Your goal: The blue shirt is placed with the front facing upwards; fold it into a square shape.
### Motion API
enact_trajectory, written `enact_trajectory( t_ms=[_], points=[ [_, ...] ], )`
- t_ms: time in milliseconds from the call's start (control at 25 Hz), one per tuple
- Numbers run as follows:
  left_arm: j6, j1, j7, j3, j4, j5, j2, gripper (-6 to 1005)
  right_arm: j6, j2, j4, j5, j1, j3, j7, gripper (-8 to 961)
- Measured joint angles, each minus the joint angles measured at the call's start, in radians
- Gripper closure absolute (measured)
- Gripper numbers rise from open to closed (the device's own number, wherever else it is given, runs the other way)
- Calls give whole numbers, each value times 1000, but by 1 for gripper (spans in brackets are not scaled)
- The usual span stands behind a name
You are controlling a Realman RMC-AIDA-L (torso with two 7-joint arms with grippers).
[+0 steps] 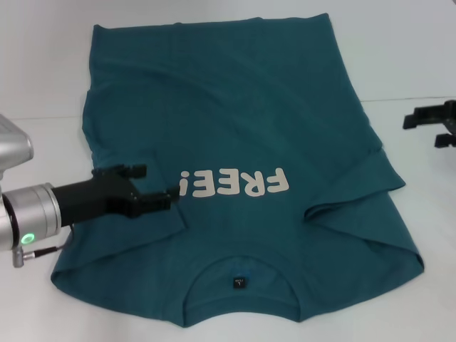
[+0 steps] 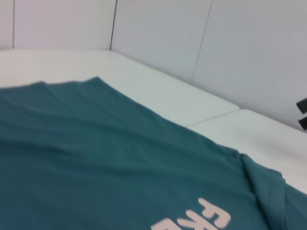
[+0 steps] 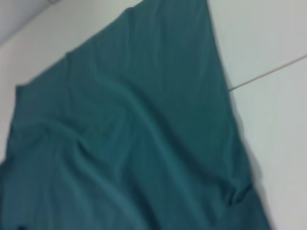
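The blue shirt lies flat on the white table, front up, with the collar and its small dark label nearest me. The off-white "FREE!" lettering reads upside down. The right sleeve is bunched in folds. My left gripper hovers low over the shirt's left chest, just beside the "!", with its fingers apart and nothing between them. My right gripper is off the shirt at the right edge of the head view, open. The shirt also shows in the left wrist view and the right wrist view.
A seam in the table runs to the right of the shirt. White wall panels stand behind the table. Bare table lies on both sides of the shirt.
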Motion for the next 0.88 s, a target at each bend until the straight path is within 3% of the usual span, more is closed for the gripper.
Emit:
enact_trajectory(
  t_ms=[120, 400, 880],
  points=[
    [3, 9, 38, -4, 25, -15, -11, 94, -22, -1, -3, -85, 19, 0, -13, 69],
    [39, 38, 64, 1, 46, -42, -17, 95, 6, 19, 33, -129, 21, -1, -75, 73],
    [79, 92, 106, 2, 57, -55, -15, 95, 221, 16, 222, -57, 5, 61, -193, 77]
  ],
)
